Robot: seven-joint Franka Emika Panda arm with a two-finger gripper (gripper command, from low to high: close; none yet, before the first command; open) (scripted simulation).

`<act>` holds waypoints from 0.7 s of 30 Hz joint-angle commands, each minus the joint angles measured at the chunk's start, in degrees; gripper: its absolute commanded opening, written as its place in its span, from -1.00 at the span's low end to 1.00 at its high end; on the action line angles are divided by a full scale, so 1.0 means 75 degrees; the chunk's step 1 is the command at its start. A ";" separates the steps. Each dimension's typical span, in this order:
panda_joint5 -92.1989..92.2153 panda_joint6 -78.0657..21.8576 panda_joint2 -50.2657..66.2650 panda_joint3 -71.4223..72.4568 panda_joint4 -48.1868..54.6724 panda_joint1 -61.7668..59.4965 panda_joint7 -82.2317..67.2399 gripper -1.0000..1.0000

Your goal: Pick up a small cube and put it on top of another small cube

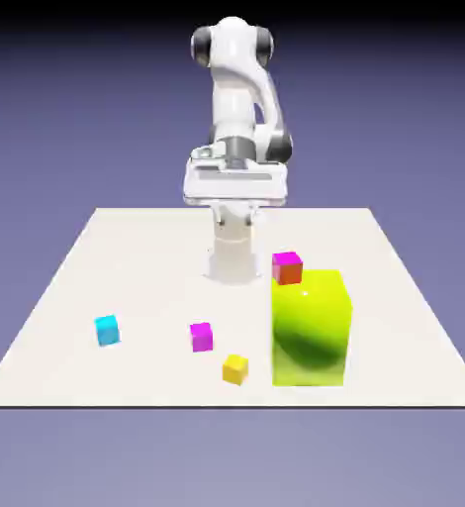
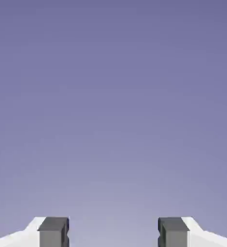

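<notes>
Yellow cube (image 1: 235,369): on the pale tabletop (image 1: 157,262), toward the near edge, a little right of the middle in the exterior view. Turned slightly, so 2 side faces and the top show.

Just beside it, up and to the exterior view's left: magenta cube (image 1: 202,337), also on the tabletop, a gap between the 2.

To the yellow cube's other side, near but apart: big yellow-green block (image 1: 311,327), upright, far larger than any of the cubes, a dark green patch on its near face. Red-and-magenta cube (image 1: 287,268) at the block's upper left corner in the exterior view, magenta top, red side; it overlaps the block's top there, but cannot tell whether it rests on it.

Cyan cube (image 1: 107,331): well apart from the yellow one, out toward the exterior view's left, on the tabletop, its top showing bare. About the same size as the yellow cube.

Farther out: white arm (image 1: 233,94) raised at the far side, hand high above the tabletop, well apart from all 4 cubes. Gripper (image 2: 114,232) released, 2 grey fingertips (image 2: 54,232) spread wide, with blue-violet backdrop (image 2: 113,120) between them. Same backdrop fills the rest of the hand view, paler toward the bottom.
</notes>
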 commanded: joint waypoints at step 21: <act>0.6977 -0.4040 0.4262 -0.3007 0.1382 0.1830 0.2195 0.00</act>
